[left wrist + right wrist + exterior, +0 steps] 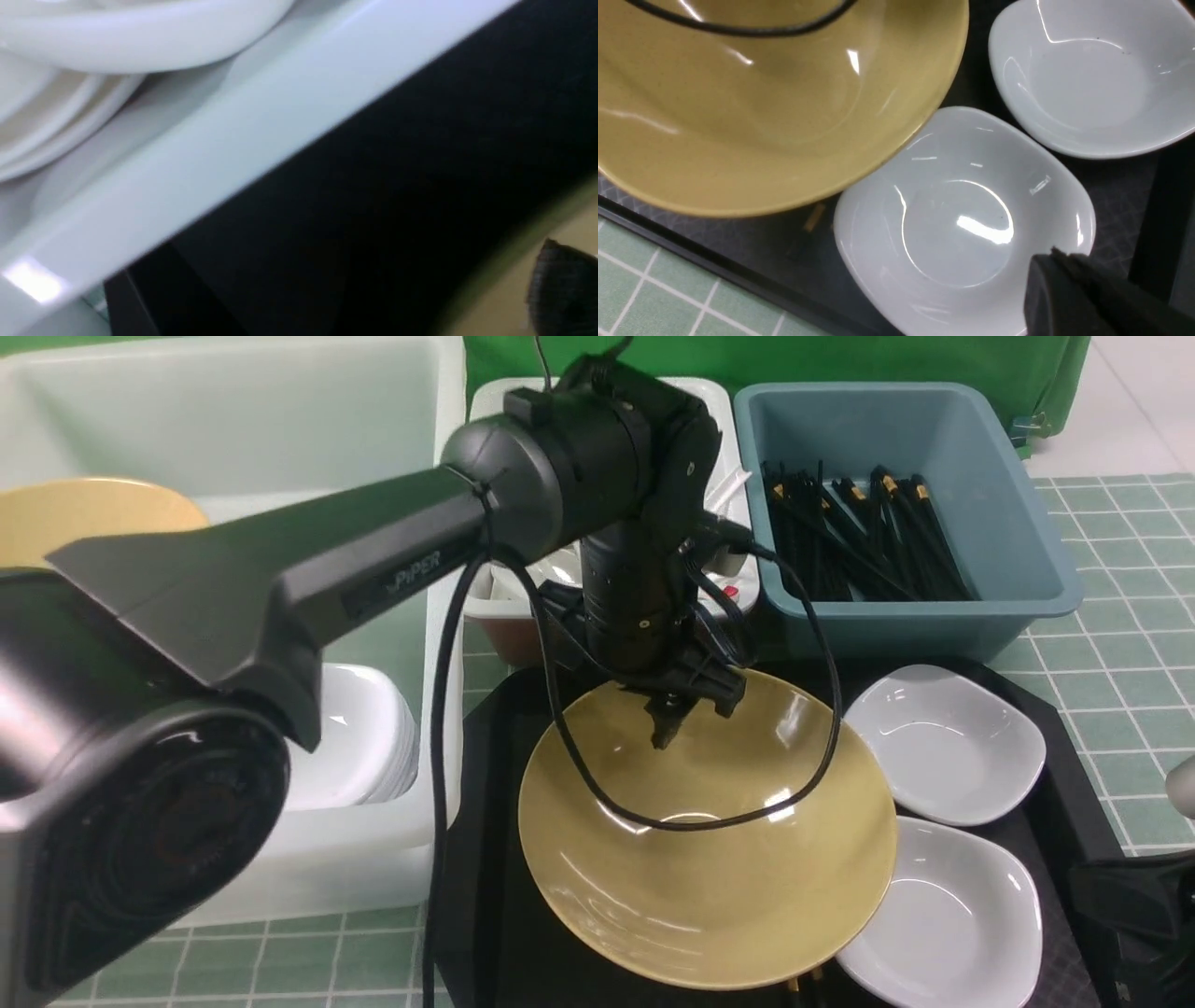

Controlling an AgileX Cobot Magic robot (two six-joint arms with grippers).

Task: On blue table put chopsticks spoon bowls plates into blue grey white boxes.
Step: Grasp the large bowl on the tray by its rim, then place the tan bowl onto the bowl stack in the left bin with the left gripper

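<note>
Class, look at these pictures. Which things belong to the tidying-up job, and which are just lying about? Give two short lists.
Belong to the job:
yellow bowl; white plates on the tray; chopsticks in the blue-grey box; white box; big white tub; black tray; table.

Just lying about:
green cloth behind the boxes.
</note>
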